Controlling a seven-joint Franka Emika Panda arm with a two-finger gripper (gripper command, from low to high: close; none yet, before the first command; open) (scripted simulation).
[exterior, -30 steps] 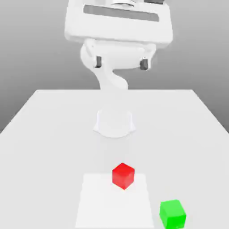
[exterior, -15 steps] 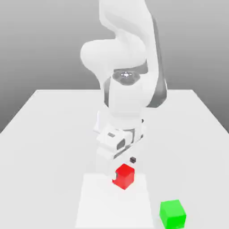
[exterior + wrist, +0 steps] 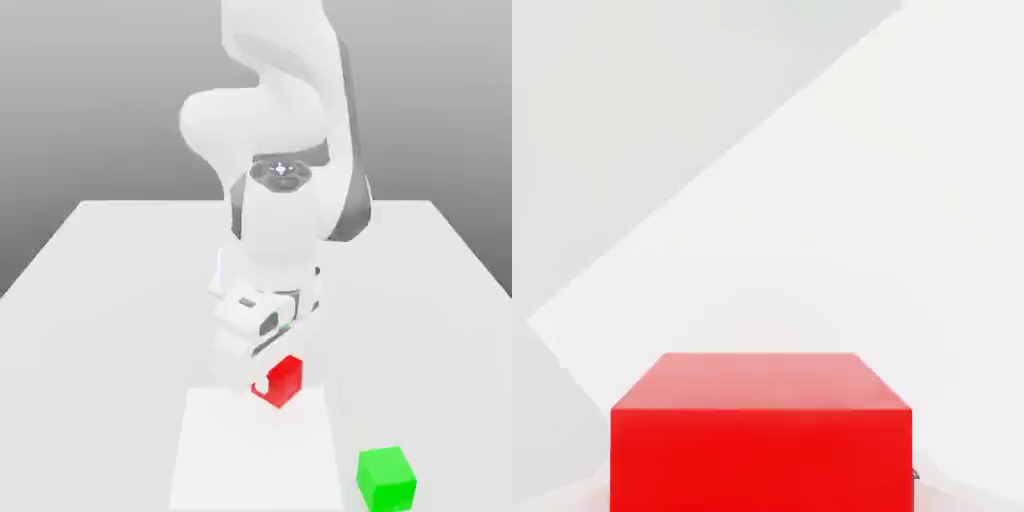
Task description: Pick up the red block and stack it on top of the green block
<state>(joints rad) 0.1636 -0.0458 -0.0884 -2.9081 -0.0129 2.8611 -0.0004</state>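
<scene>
1. The white arm's end effector (image 3: 272,380) points down at the white tabletop (image 3: 100,300); its fingers are clamped on the red cube-shaped block (image 3: 284,380).
2. The red block sits between the fingers, at the edge of a paler square patch (image 3: 250,460) on the tabletop; whether it touches the surface cannot be told.
3. The green cube-shaped block (image 3: 386,478) rests on the tabletop, apart from the end effector, nearer the camera and toward the exterior view's right.
4. In the hand view, the red block (image 3: 762,430) appears close below the hand.
</scene>
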